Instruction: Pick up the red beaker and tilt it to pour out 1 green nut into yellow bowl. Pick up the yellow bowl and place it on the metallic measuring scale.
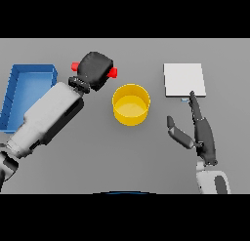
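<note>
My left hand [95,69] is shut on the red beaker [113,72], which lies tilted sideways; only its red ends show on either side of the hand. Its right end points toward the yellow bowl [131,105], which stands just right and below it at the table's middle. I cannot see a green nut in the bowl. The metallic measuring scale [183,80], a flat pale square, lies at the back right. My right hand [201,132] is open, fingers straight, right of the bowl, with a fingertip reaching the scale's front edge.
A blue tray [15,96] sits at the far left, partly behind my left forearm [49,115]. Grey table [127,152] stretches in front of the bowl.
</note>
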You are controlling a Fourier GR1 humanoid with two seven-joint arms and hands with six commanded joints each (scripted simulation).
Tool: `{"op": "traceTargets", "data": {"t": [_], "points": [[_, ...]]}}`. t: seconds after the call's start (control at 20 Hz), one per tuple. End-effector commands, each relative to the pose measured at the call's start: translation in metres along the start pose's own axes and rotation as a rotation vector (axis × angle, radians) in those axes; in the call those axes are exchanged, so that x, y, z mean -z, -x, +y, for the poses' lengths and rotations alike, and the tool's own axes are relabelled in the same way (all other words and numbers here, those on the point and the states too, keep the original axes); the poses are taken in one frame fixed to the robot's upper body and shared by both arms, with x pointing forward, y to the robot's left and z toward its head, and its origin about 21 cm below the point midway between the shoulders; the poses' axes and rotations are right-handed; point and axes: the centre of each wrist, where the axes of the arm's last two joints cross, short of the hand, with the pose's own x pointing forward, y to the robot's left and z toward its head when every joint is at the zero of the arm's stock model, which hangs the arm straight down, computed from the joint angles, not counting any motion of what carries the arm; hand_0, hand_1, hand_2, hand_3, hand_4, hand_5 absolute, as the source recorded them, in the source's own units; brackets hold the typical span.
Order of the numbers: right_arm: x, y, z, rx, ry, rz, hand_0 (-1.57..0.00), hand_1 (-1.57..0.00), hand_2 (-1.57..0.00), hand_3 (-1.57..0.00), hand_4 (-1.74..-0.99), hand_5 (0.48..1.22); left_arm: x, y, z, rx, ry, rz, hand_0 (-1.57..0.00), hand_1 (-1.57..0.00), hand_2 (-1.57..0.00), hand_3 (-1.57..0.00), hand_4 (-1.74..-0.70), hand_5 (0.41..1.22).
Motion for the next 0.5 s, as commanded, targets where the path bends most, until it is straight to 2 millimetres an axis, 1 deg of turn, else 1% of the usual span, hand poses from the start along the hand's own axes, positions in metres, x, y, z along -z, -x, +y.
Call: {"op": "traceTargets", "data": {"t": [0.0, 0.05, 0.1, 0.15, 0.25, 0.3, 0.35, 0.4, 0.45], "points": [[-0.001, 0.002, 0.003, 0.012, -0.006, 0.001, 0.0, 0.0, 0.0, 0.0, -1.287, 0.69, 0.002, -0.006, 0.003, 0.053, 0.027, -0.016, -1.57, -1.57, -1.57, -1.39, -1.69, 1.211], [-0.002, 0.005, 0.002, 0.016, 0.004, 0.011, 0.0, 0.0, 0.0, 0.0, -1.288, 0.685, 0.005, -0.013, 0.003, 0.103, 0.05, -0.039, -1.57, -1.57, -1.57, -1.33, -1.69, 1.213], [-0.001, 0.007, 0.003, 0.015, 0.012, 0.001, 0.0, 0.0, 0.0, 0.0, -1.292, 0.678, 0.008, -0.017, 0.007, 0.153, 0.055, -0.064, -1.57, -1.57, -1.57, -1.28, -1.7, 1.215], [-0.002, 0.006, 0.003, 0.026, 0.011, -0.005, 0.0, 0.0, 0.0, 0.0, -1.294, 0.672, 0.012, -0.018, 0.004, 0.203, 0.077, -0.086, -1.57, -1.57, -1.57, -1.34, -1.71, 1.216], [-0.002, 0.004, 0.003, 0.054, 0.021, -0.001, 0.0, 0.0, 0.0, 0.0, -1.294, 0.657, 0.016, -0.025, 0.006, 0.3, 0.109, -0.139, -1.57, -1.57, -1.57, -1.42, -1.72, 1.218], [-0.003, 0.006, 0.001, 0.061, 0.017, 0.007, 0.0, 0.0, 0.0, 0.0, -1.294, 0.653, 0.016, -0.029, 0.008, 0.347, 0.12, -0.165, -1.57, -1.57, -1.57, -1.45, -1.72, 1.218], [-0.002, 0.004, 0.003, 0.062, 0.018, -0.007, 0.0, 0.0, 0.0, 0.0, -1.291, 0.648, 0.018, -0.03, 0.007, 0.388, 0.134, -0.175, -1.57, -1.57, -1.57, -1.47, -1.73, 1.219], [-0.003, 0.006, 0.004, 0.059, 0.021, 0.0, 0.0, 0.0, 0.0, 0.0, -1.29, 0.644, 0.017, -0.034, 0.004, 0.436, 0.162, -0.186, -1.57, -1.57, -1.57, -1.49, -1.73, 1.219], [-0.005, 0.006, 0.007, 0.06, 0.022, 0.002, 0.0, 0.0, 0.0, 0.0, -1.291, 0.64, 0.018, -0.034, 0.005, 0.497, 0.173, -0.195, -1.57, -1.57, -1.57, -1.51, -1.73, 1.22]]}}
